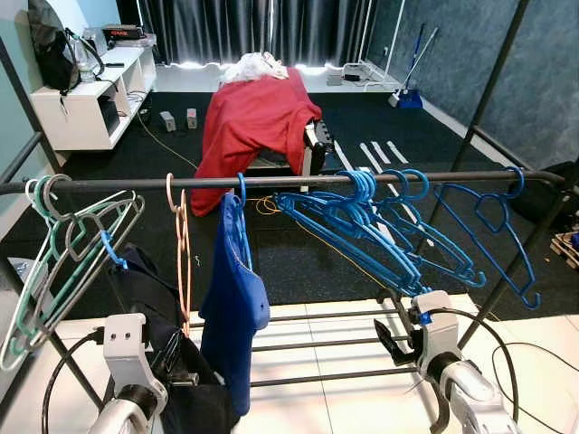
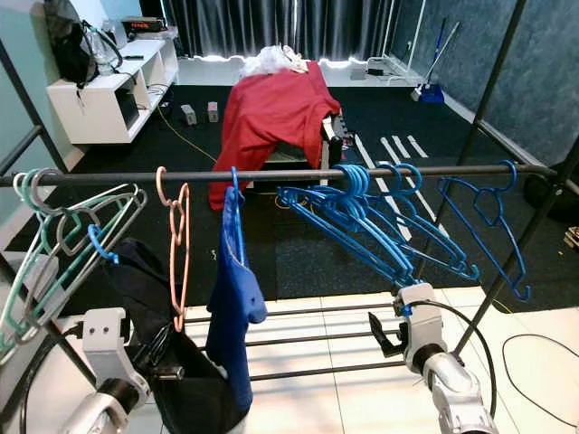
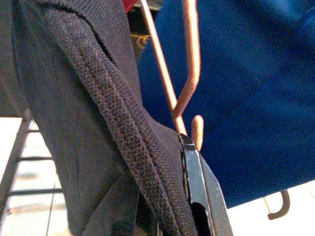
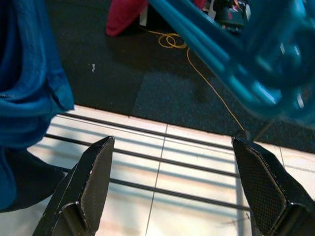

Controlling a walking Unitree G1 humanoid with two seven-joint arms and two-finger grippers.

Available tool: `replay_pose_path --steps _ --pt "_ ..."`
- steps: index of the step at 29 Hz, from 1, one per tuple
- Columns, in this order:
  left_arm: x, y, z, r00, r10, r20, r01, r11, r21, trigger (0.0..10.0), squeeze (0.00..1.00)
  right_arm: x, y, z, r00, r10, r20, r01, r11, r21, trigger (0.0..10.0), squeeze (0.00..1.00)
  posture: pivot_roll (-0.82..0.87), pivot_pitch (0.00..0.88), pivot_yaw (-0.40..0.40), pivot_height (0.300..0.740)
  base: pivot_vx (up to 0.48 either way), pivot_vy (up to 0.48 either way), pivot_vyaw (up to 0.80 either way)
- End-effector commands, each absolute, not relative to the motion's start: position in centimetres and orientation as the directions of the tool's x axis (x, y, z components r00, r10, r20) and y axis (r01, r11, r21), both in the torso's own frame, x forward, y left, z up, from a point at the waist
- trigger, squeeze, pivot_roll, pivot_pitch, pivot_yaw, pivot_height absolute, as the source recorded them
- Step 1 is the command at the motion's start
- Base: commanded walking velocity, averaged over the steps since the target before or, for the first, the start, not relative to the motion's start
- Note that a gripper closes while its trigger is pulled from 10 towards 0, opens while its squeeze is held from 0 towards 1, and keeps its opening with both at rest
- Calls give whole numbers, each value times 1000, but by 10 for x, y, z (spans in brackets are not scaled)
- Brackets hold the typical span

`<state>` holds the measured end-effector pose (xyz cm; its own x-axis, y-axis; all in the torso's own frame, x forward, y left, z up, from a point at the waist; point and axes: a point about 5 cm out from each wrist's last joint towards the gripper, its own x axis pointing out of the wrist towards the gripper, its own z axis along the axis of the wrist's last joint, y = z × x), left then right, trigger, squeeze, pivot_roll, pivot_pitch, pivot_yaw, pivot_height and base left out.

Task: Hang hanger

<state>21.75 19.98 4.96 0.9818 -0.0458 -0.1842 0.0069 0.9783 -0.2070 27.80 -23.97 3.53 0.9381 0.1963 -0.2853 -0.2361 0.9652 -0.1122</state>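
Black garment [image 1: 154, 298] in left gripper [image 1: 167, 357]; right gripper [image 4: 172, 191] spread.

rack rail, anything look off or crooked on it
Yes: the dark garment isn't hanging from the rail; it sags low by the left gripper, beside the bare orange hanger. The blue hangers bunch together, tilted.

red cloth [image 1: 258, 122] draped mid-room | white shelf unit [image 1: 90, 99] far left | dark curtains [image 1: 262, 27] behind
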Motion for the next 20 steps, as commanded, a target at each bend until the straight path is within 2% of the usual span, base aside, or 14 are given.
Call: replay_pose_path --steps 1,4,6,7,9,12,20 --pt "218 202 57 988 -23 -152 -6 982 -187 10000 0 279 -240 36 943 194 -270 -226 970 -92 10000 0 -36 0 -62 740 0 0 0" --pt "217 202 60 990 -10 -141 -16 983 -181 10000 0 279 -240 36 945 196 -262 -225 971 -83 10000 0 -36 0 -62 740 0 0 0" --pt "215 200 69 994 -12 -112 -8 984 -179 10000 0 284 -230 48 948 232 -220 -253 965 -71 10000 0 -40 0 -63 740 0 0 0" --pt "213 195 79 997 -10 -81 -3 986 -165 10000 0 275 -221 70 950 270 -158 -286 954 -86 10000 0 -39 0 -63 740 0 0 0" --pt "213 195 79 997 -10 -81 -3 986 -165 10000 0 275 -221 70 950 270 -158 -286 954 -86 10000 0 -39 0 -63 740 0 0 0" --pt "214 186 96 999 -21 -28 17 989 -145 10000 0 255 -202 97 945 318 -83 -324 943 -77 10000 0 -39 0 -57 740 0 0 0" --pt "222 180 111 999 -34 20 36 993 -116 10000 0 254 -201 103 955 292 -52 -295 952 -76 10000 0 -39 0 -50 740 0 0 0"
